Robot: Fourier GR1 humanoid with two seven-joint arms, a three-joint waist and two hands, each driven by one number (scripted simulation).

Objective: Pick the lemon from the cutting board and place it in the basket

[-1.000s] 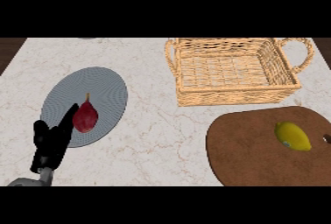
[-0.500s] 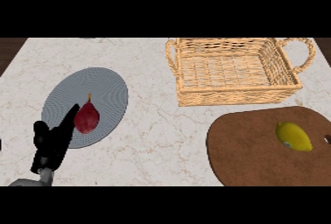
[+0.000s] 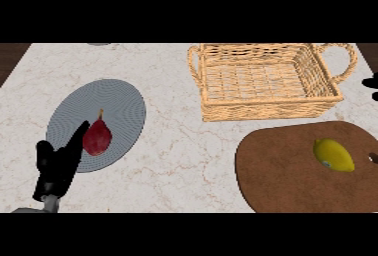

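Lemon [image 3: 333, 155] on cutting board [image 3: 295, 175], basket [image 3: 267, 82] nearby.

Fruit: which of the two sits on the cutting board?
The yellow lemon, on the brown cutting board. The red fruit lies on the grey plate.

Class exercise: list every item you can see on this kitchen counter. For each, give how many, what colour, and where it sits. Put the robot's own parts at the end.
Counter: one, pale marbled, fills the view.
Basket: one, tan wicker with handles, top right, nothing visible inside.
Cutting board: one, brown, rounded, lower right.
Lemon: one, yellow, lying on the cutting board.
Plate: one, grey, round, left of centre.
Red fruit: one, dark red with a thin stem, on the plate; kind unclear.
Left robot hand: one, black, fingers straight and pointing up, lower left, overlapping the plate's edge.
Right robot hand: only a black sliver at the right edge; fingers cannot be judged.
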